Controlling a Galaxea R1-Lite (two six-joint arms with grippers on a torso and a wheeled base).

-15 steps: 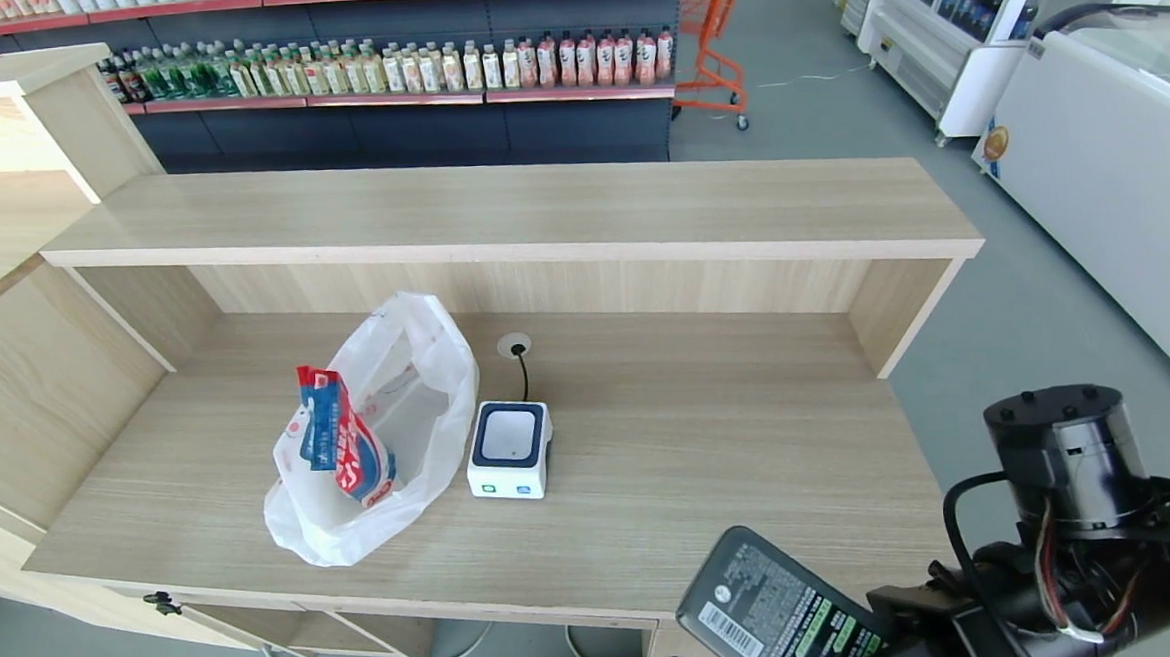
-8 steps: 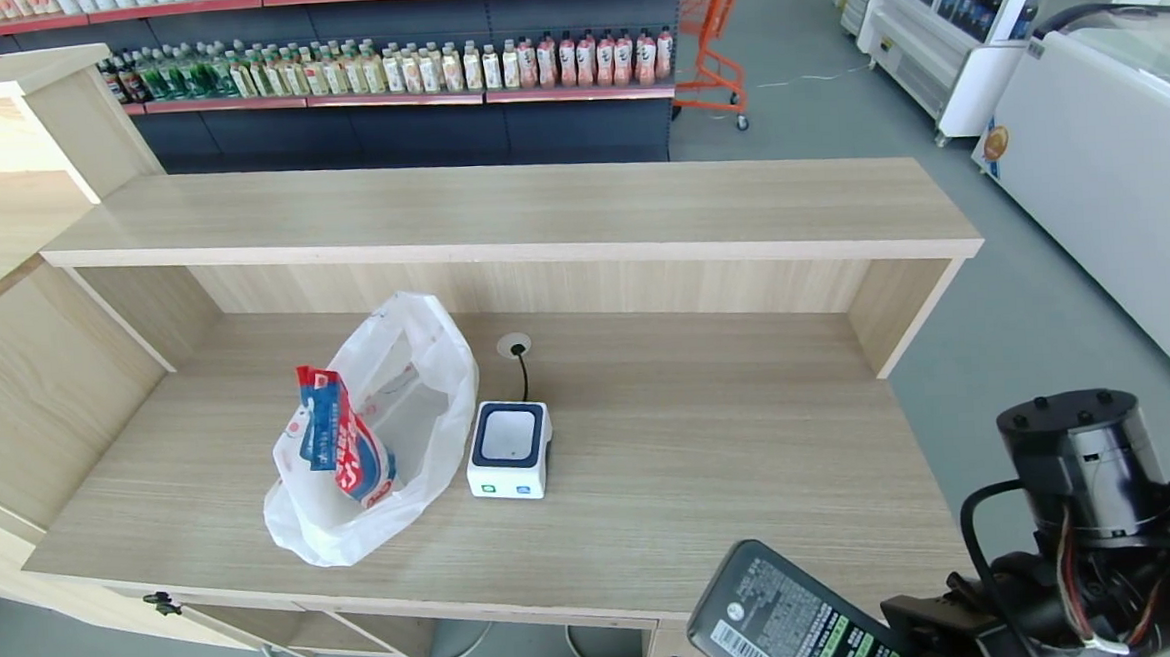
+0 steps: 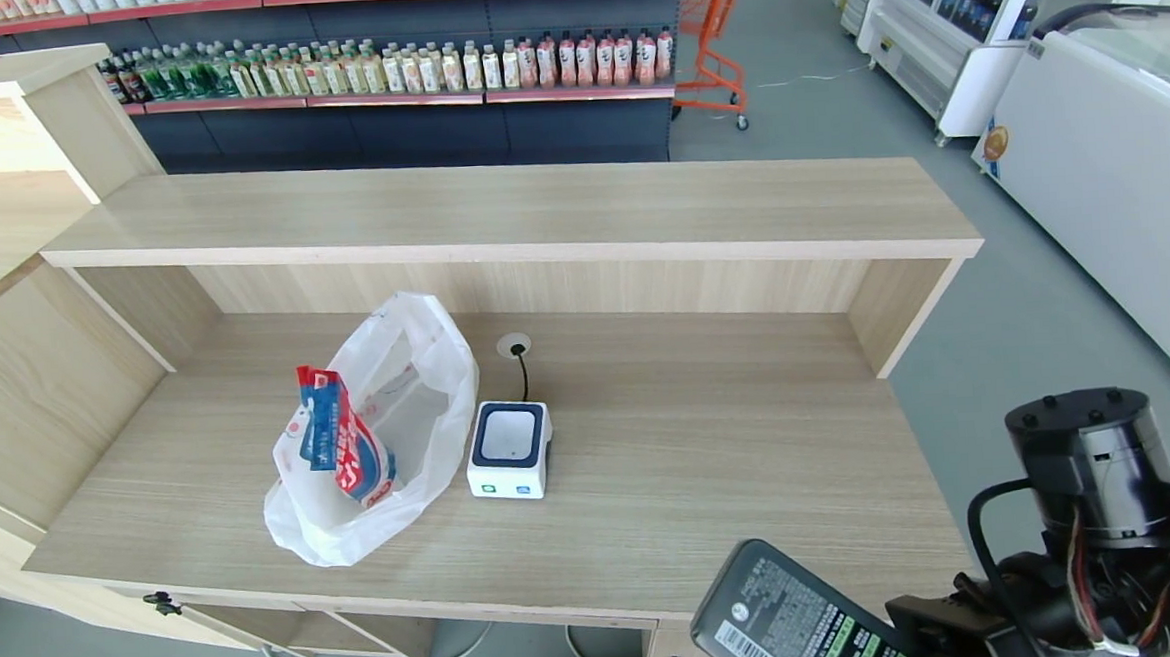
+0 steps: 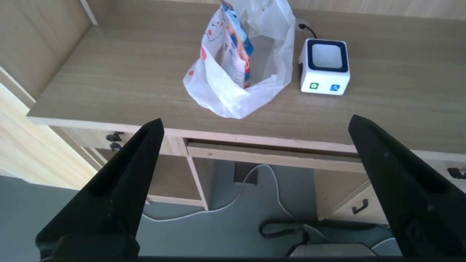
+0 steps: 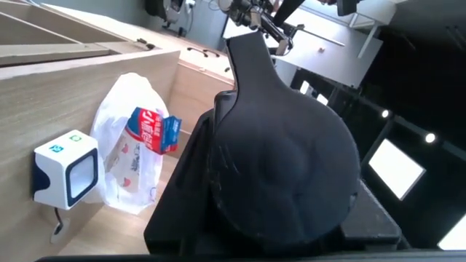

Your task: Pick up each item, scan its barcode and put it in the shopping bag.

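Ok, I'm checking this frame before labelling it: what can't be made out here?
Head view: the bottom edge cuts off the lower end of the dark bottle; its print is too small to read.
Right wrist view: that bottle hides the fingertips of the right hand.
Head view: the red-and-blue packet and the bag's own folds hide the bottom of the shopping bag.
Head view: the lights on the scanner are too small to judge.

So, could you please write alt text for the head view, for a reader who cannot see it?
The right gripper holds a dark bottle, barcode label up, near the front edge of a wooden counter. On the counter a white shopping bag with a red-and-blue packet in it stands beside a white scanner.
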